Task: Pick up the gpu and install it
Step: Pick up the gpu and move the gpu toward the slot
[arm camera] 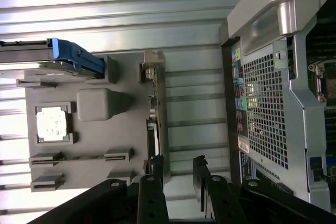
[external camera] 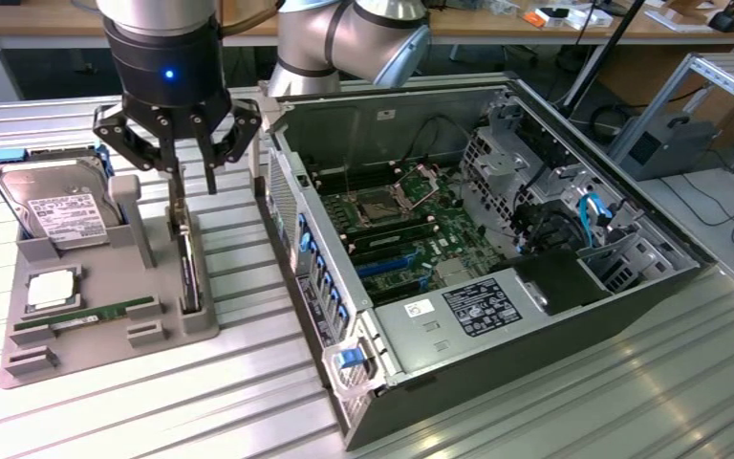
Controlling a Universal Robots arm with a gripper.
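A: Where do we find the thin, flat, dark gpu card (external camera: 186,263) with the silvery bracket strip?

B: We see it standing on edge in a slot of the grey moulded tray (external camera: 99,273), along the tray's side nearest the open black computer case (external camera: 380,120). It has not been lifted.

A: And the black gripper (external camera: 190,184)?

B: It hangs just above the card with its fingers apart and nothing between them. In the wrist view one fingertip (arm camera: 157,163) lines up with the card's edge (arm camera: 152,114). The other is over the strip of ribbed metal table (arm camera: 181,129) between tray and case. We cannot tell whether anything touches.

A: What else do we have on the tray?

B: We have a boxy silver hard drive (external camera: 58,212) with a white label, a square silver chip (external camera: 51,287) and a slim green memory stick (external camera: 87,314). The case lies on its side at the exterior view's right of the tray, showing its green board.
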